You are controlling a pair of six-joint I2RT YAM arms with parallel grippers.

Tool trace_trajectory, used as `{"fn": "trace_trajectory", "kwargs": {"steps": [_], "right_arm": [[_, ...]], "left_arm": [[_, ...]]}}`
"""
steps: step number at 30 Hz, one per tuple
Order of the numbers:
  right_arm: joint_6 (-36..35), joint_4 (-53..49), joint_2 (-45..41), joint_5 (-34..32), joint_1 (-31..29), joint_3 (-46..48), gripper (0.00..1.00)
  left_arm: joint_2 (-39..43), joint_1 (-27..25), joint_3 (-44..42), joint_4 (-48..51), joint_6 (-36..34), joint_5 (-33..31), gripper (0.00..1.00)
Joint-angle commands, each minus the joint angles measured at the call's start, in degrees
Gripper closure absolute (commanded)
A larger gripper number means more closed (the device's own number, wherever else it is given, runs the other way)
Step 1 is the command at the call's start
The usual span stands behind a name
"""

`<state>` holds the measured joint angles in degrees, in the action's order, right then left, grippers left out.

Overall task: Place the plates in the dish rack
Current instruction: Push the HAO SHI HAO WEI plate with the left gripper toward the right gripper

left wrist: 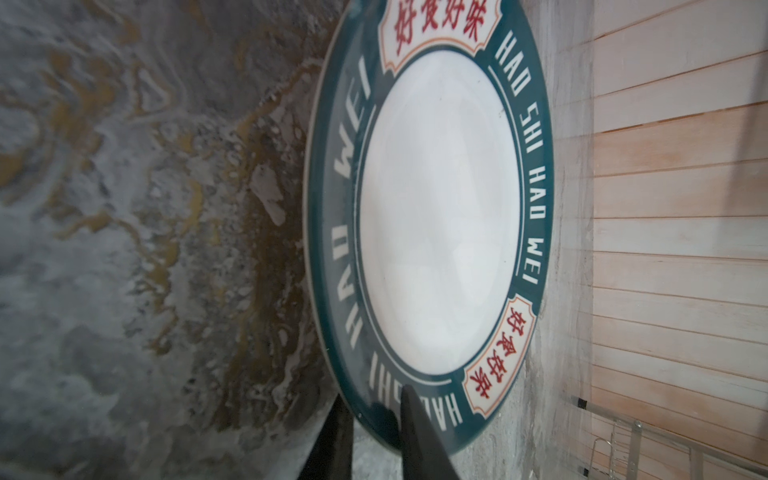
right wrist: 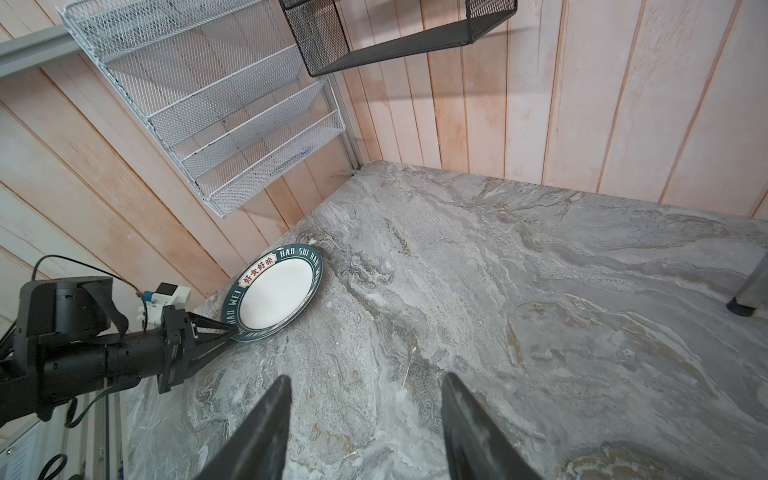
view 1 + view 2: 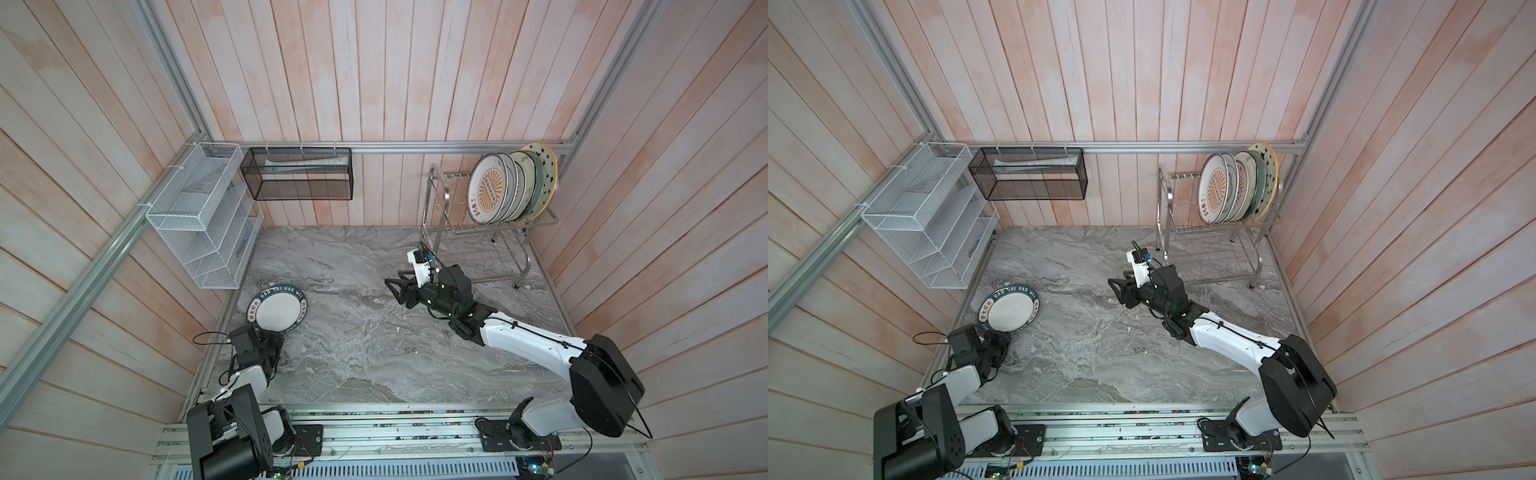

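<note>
A white plate with a dark-green lettered rim [image 3: 277, 308] [image 3: 1010, 309] [image 1: 436, 216] [image 2: 276, 297] lies at the marble table's left edge, close to the wall. My left gripper [image 3: 268, 331] [image 3: 1000, 332] [image 1: 372, 395] [image 2: 232, 328] is closing on its near rim, one finger on top and one underneath. Several plates [image 3: 492, 189] [image 3: 1217, 187] stand upright in the top tier of the steel dish rack [image 3: 434, 195] [image 3: 1163, 195] at the back right. My right gripper [image 3: 392, 282] [image 3: 1115, 284] [image 2: 366, 377] hovers open and empty over the table's middle, in front of the rack.
A white mesh shelf basket [image 3: 199, 216] [image 2: 216, 95] hangs on the left wall above the plate. A black mesh box [image 3: 297, 174] [image 2: 399, 33] hangs on the back wall. Wooden walls close three sides. One rack foot [image 2: 748, 299] stands near my right gripper.
</note>
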<state>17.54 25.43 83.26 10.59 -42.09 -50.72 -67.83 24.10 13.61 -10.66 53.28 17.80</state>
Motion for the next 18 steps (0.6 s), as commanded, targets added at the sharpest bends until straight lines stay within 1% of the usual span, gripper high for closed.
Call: {"fn": "trace_trajectory", "kwargs": {"steps": [1, 7, 13, 18], "right_arm": [[-0.76, -0.38, 0.75, 0.4, -0.28, -0.07, 0.42], [-0.84, -0.61, 0.93, 0.36, -0.28, -0.24, 0.42], [-1.02, -1.05, 1.06, 0.42, -0.3, -0.77, 0.42], [-1.41, -1.46, 1.09, -0.12, -0.24, -1.22, 0.42]], "left_arm": [[-0.87, 0.34, 1.14, -0.7, -1.33, 0.61, 0.79], [-1.95, 0.29, 1.69, -1.43, -2.03, 2.25, 0.84], [-4.87, 0.29, 2.87, -2.93, -3.37, 6.2, 0.88], [-8.92, -0.48, 4.86, -3.95, -5.97, 11.41, 0.91]]}}
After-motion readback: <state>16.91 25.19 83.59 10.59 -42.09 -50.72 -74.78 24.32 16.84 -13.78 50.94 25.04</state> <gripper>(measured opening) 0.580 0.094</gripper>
